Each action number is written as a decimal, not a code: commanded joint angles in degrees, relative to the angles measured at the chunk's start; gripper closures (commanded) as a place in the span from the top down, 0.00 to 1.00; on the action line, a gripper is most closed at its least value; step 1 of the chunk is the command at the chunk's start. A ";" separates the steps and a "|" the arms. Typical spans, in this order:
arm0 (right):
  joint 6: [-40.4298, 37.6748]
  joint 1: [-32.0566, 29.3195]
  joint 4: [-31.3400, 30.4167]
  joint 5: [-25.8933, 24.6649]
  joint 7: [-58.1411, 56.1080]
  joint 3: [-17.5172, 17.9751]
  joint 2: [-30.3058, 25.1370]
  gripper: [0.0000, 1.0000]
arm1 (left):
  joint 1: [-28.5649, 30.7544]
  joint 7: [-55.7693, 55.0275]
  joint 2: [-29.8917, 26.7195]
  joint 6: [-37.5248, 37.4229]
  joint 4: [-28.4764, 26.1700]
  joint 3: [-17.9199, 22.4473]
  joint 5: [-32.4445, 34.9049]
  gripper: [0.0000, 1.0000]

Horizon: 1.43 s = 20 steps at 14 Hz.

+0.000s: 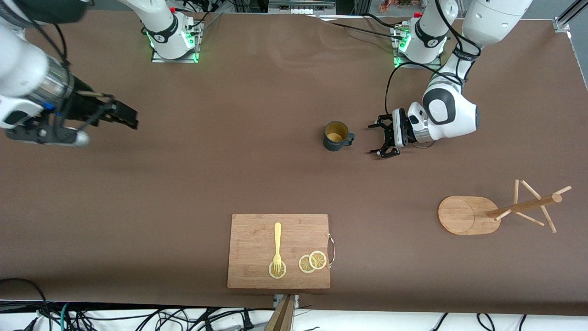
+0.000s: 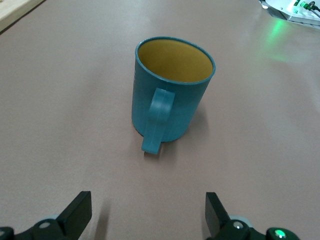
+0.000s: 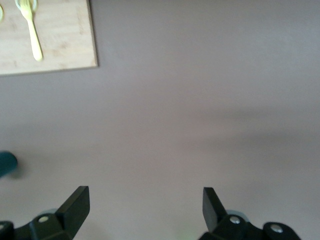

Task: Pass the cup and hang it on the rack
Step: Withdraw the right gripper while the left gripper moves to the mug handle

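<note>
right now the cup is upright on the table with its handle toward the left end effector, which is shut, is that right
Not quite: the left end effector is open, not shut. The left wrist view shows its fingers spread wide apart with nothing between them. The rest holds: the cup stands upright on the table, handle toward that end effector.

The right gripper [image 3: 142, 212] hangs over bare brown table [image 3: 200, 110], fingers spread wide. A cutting board [image 3: 55, 47] carries a yellow fork [image 3: 31, 32]. A sliver of the cup [image 3: 6, 163] shows.
</note>
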 commanded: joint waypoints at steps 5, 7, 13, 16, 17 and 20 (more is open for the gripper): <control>-1.35 -9.57 -6.65 0.25 -9.54 3.58 -7.19 1.00 | -3.25 13.79 4.27 0.20 0.94 0.10 -13.56 1.00; -1.35 -11.43 -7.71 0.16 -11.30 4.48 -8.33 1.00 | -3.95 14.69 5.06 -0.15 0.94 0.10 -15.34 1.00; -1.35 -13.72 -7.89 -1.69 -12.89 6.41 -8.87 1.00 | -5.19 14.78 5.15 -0.50 1.12 0.10 -16.83 1.00; -0.91 -13.72 -7.71 -2.04 -12.89 6.33 -8.43 1.00 | -5.80 14.78 5.33 -0.50 1.20 0.01 -16.83 1.00; -0.48 -13.72 -7.62 -3.09 -13.24 6.24 -8.17 1.00 | -5.97 14.78 5.33 -0.50 1.47 0.01 -16.83 1.00; -0.56 -13.55 -7.10 -3.89 -14.38 6.33 -7.72 1.00 | -6.41 14.87 5.59 -0.41 1.91 0.01 -16.83 1.00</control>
